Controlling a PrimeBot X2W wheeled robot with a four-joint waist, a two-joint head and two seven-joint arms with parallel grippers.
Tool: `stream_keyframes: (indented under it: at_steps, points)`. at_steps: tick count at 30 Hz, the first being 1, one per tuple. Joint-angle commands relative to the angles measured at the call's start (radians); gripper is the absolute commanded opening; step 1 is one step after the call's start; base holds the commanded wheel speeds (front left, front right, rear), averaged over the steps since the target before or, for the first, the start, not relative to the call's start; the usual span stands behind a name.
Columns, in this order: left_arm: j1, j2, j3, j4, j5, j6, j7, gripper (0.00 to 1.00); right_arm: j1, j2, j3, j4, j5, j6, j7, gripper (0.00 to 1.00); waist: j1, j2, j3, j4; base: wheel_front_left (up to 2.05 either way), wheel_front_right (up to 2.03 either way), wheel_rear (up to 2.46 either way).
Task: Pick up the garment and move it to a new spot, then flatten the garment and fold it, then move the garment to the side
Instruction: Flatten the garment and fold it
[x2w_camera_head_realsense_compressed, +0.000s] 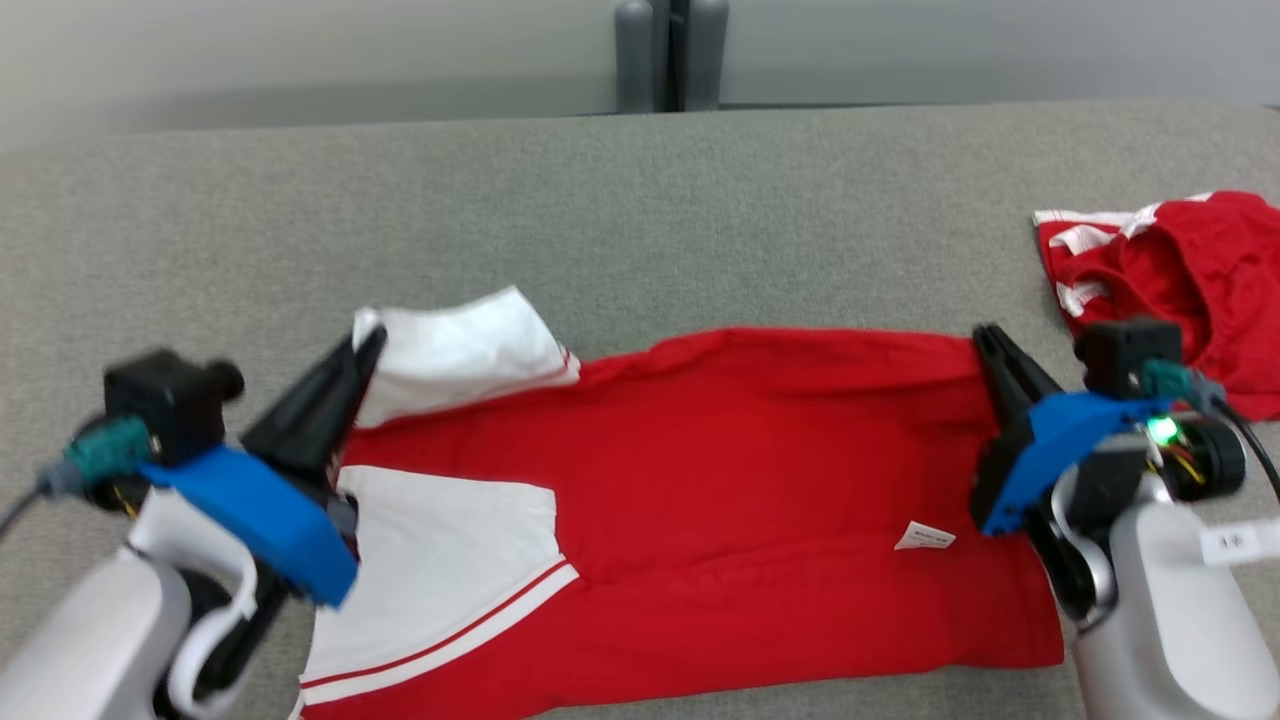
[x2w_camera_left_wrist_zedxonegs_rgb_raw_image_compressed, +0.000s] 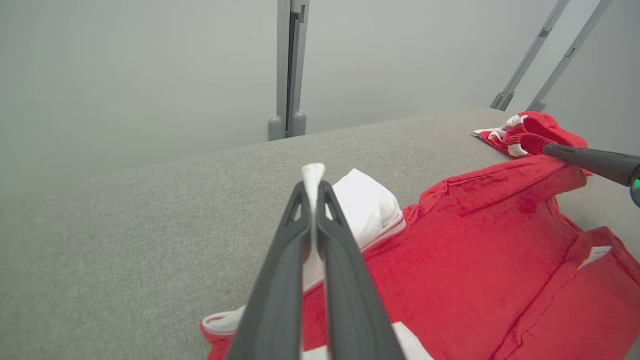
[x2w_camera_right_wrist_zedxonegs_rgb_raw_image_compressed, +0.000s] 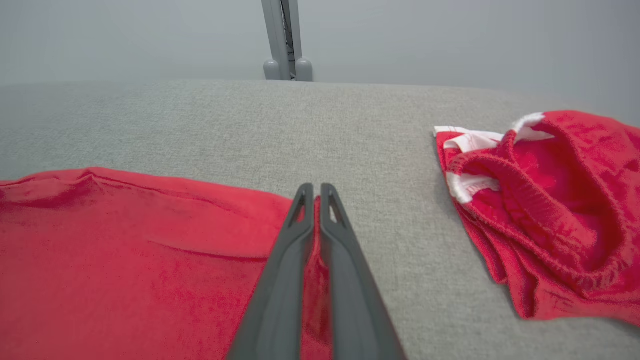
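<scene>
Item: red jersey (x2w_camera_head_realsense_compressed: 720, 470), laid flat across the near part of the grey fabric surface (x2w_camera_head_realsense_compressed: 600, 210), sleeves to the left. Left gripper (x2w_camera_head_realsense_compressed: 362, 345): fingers pressed together, the far white sleeve (x2w_camera_head_realsense_compressed: 460, 350) pinched and raised. Right gripper (x2w_camera_head_realsense_compressed: 985, 338): fingers pressed together, the jersey's far right hem corner pinched. Red shorts (x2w_camera_head_realsense_compressed: 1190, 270): bunched at far right, apart from the jersey.

Right gripper (x2w_camera_right_wrist_zedxonegs_rgb_raw_image_compressed: 316, 192) clamped on the edge of the red garment (x2w_camera_right_wrist_zedxonegs_rgb_raw_image_compressed: 125, 250).

The two dark fingers (x2w_camera_right_wrist_zedxonegs_rgb_raw_image_compressed: 285, 280) are pressed together with a fold of red fabric pinched between them, at the garment's right edge. The garment spreads left across the grey desk (x2w_camera_right_wrist_zedxonegs_rgb_raw_image_compressed: 250, 130), lightly creased. A crumpled red piece of clothing with white trim (x2w_camera_right_wrist_zedxonegs_rgb_raw_image_compressed: 550, 210) lies apart on the right. A grey post (x2w_camera_right_wrist_zedxonegs_rgb_raw_image_compressed: 286, 40) stands behind the desk's far edge, against a pale wall (x2w_camera_right_wrist_zedxonegs_rgb_raw_image_compressed: 125, 35).
</scene>
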Motion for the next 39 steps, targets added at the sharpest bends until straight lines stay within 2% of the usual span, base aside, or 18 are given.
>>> stream_keyframes:
  at_steps: [1,7,15,17,18,19,20,21,27,31,39]
  points:
    - [0.052,0.001,-0.003,-0.025,0.005,0.014,-0.026,0.0,0.05,-0.003,-0.018,-0.029,0.009,0.0,-0.009,0.0,0.0001,0.0,-0.017,0.003,0.0,0.0,0.0]
    - [0.234,-0.016,-0.011,-0.059,-0.02,0.069,-0.105,0.0,0.213,0.006,-0.05,-0.134,0.009,0.0,0.005,0.0,0.0001,0.0,-0.065,0.018,0.0,0.0,0.0]
    - [0.345,-0.071,-0.019,0.009,-0.057,0.074,-0.19,0.0,0.303,0.013,-0.064,-0.177,0.009,0.0,0.008,0.0,0.0001,0.0,-0.106,0.017,0.0,0.0,0.0]
    - [0.369,-0.091,-0.015,0.031,-0.07,0.072,-0.221,0.0,0.321,0.014,-0.063,-0.181,0.01,0.0,-0.002,0.41,0.0001,0.0,-0.117,0.017,0.0,0.0,0.0]
    - [0.381,-0.099,-0.011,0.04,-0.077,0.071,-0.237,0.0,0.33,0.015,-0.065,-0.184,0.015,0.0,-0.012,0.84,0.0001,0.0,-0.122,0.017,0.0,0.0,0.0]
    - [0.393,-0.106,-0.006,0.049,-0.084,0.07,-0.254,0.18,0.339,0.014,-0.071,-0.187,0.022,0.0,-0.024,1.0,0.0001,0.0,-0.128,0.017,0.0,0.0,0.0]
    - [0.405,-0.113,0.001,0.056,-0.09,0.07,-0.275,0.48,0.351,0.014,-0.075,-0.186,0.03,0.0,-0.034,1.0,0.0001,0.0,-0.133,0.017,0.0,0.0,0.0]
    - [0.416,-0.123,0.008,0.059,-0.099,0.073,-0.292,1.0,0.362,0.014,-0.077,-0.187,0.034,0.0,-0.044,1.0,0.0001,0.0,-0.137,0.019,0.0,0.0,0.0]
    - [0.48,-0.183,0.112,0.035,-0.111,0.092,-0.359,1.0,0.424,0.014,-0.126,-0.184,0.067,0.0,-0.12,1.0,0.0001,0.0,-0.164,0.03,0.0,0.0,0.0]
    - [0.5,-0.217,0.192,-0.003,-0.056,0.114,-0.365,1.0,0.441,0.015,-0.146,-0.172,0.074,0.0,-0.145,1.0,0.0001,0.0,-0.173,0.038,0.0,0.0,0.0]
    - [0.511,-0.242,0.24,-0.039,0.084,0.17,-0.365,1.0,0.4,0.015,-0.144,-0.111,0.052,0.0,-0.179,1.0,0.0001,0.0,-0.172,0.057,0.0,0.0,0.0]
